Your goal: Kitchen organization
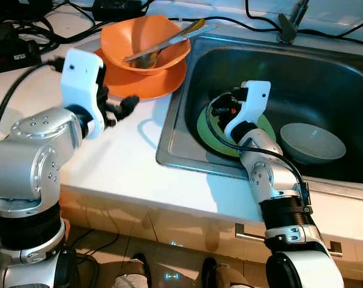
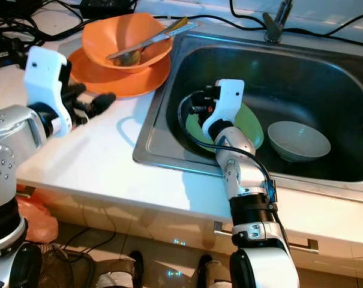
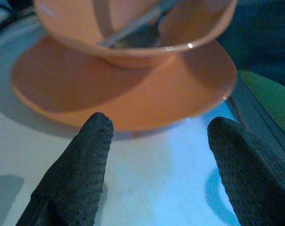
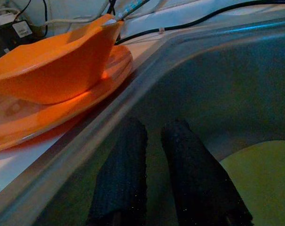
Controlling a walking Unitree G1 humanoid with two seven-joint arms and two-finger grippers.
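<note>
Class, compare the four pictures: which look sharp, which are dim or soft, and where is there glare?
Left eye view: sharp, bright, light streak on the sink rim. Left wrist view: fingertips soft, bluish sheen on the counter. Right wrist view: dim, murky inside the sink, orange bowl brightly lit.

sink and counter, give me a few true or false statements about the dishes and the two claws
1. The orange bowl sits on the orange plate. True.
2. The green plate lies on the counter. False: it lies in the sink.
3. The left claw is open, empty, over the counter near the orange plate. True.
4. The white bowl is stacked on the orange bowl. False: it sits in the sink beside the green plate.
5. The right claw holds cutlery. False: it holds nothing; the cutlery rests in the orange bowl.
</note>
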